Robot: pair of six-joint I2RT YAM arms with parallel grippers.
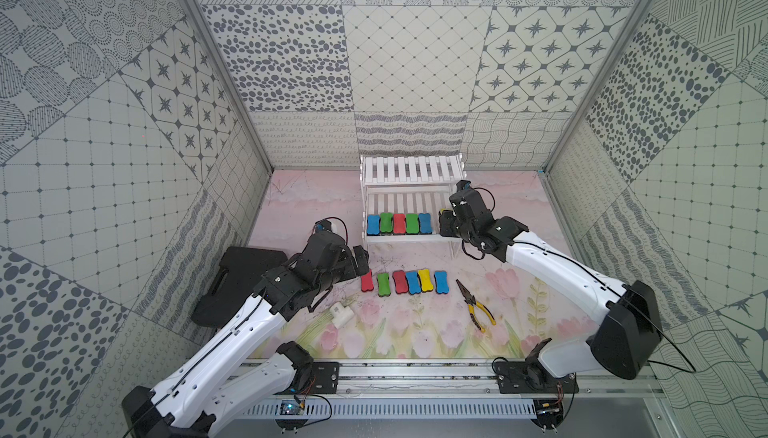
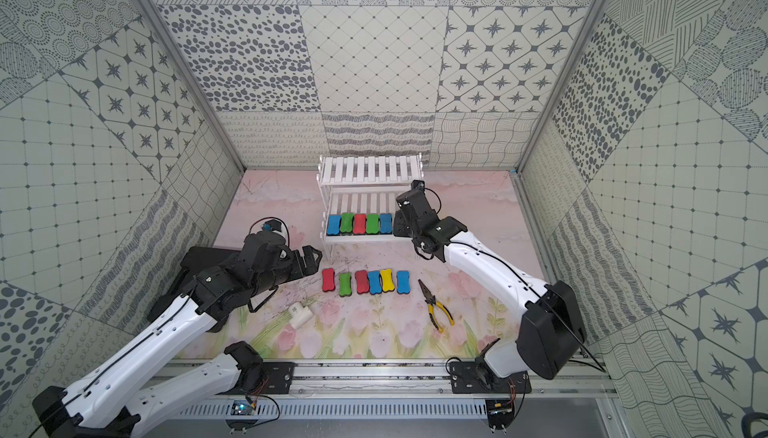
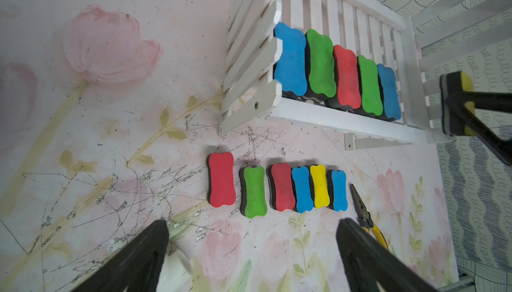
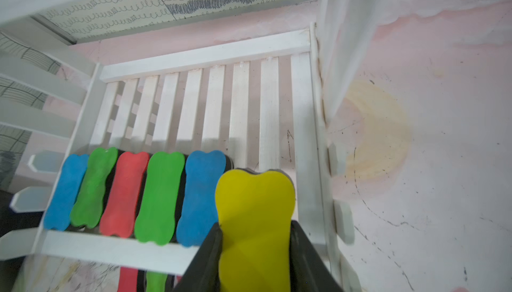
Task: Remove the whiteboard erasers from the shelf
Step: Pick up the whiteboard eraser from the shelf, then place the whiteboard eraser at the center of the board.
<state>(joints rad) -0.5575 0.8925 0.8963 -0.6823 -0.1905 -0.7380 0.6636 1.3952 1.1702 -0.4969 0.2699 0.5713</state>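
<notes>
Right claw [image 4: 256, 225] grips yellow eraser [image 4: 255, 193] at shelf [image 4: 205, 55] edge, bare slats [image 4: 191, 105] behind; left claw [image 3: 253, 222] wide open.

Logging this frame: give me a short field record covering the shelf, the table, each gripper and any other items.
shelf: white, two slatted tiers
lower tier: five erasers side by side: blue, green, red, green, blue
right gripper: shut on a yellow eraser at the lower tier's right end
left gripper: open, holding nothing, above the table by the row
table row: six erasers: red, green, red, blue, yellow, blue
other items: pliers, white block, black case
</notes>
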